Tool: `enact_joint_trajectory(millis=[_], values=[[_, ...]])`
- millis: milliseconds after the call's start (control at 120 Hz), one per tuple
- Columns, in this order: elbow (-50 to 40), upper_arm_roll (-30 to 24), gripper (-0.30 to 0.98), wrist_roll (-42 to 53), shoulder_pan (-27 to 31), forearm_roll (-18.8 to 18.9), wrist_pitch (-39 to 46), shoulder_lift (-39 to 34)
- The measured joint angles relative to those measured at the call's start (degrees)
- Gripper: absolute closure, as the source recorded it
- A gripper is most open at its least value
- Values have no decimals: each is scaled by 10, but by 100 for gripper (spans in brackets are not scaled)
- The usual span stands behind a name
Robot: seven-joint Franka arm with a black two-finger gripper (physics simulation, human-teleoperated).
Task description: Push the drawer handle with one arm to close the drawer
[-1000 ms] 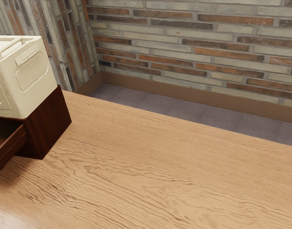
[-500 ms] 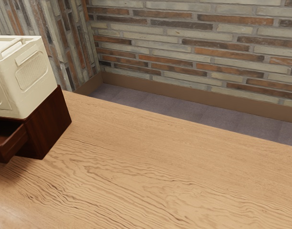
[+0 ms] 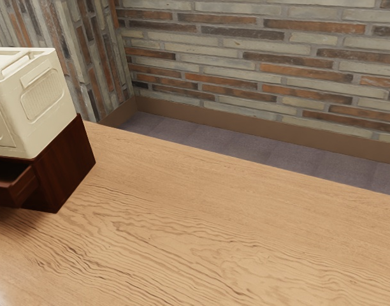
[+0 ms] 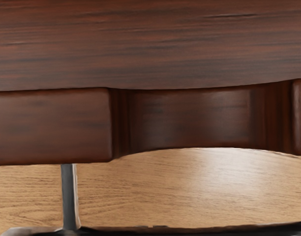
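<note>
A crate (image 3: pixel 39 108) (cream) — atop the cabinet (image 3: pixel 64 167).

Cream box (image 3: pixel 39 105) atop dark cabinet (image 3: pixel 64 167); drawer (image 3: pixel 23 186) partly open.

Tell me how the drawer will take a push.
The drawer looks like rigid wood, so it should hardly flex. Sitting partly out of its cabinet, it will probably slide inward rather than tip. The cream crate on top may steady the cabinet.

One each: crate (image 3: pixel 42 95), cabinet (image 3: pixel 64 166), drawer (image 3: pixel 23 189), table (image 3: pixel 214 223)
</note>
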Motion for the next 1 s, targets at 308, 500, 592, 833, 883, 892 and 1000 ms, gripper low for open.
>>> enact_joint_trajectory(millis=[308,500,592,833,883,892,1000], values=[[40,0,79,2,-20,-15,0,37],[67,-4,78,5,-34,-25,0,53],[76,-4,78,8,-44,-37,0,58],[104,-4,79,66,-39,-37,-4,78],[110,-4,79,85,-38,-39,-4,83],[111,-4,79,88,-38,-40,-4,84],[121,-4,80,125,-34,-46,-4,97]])
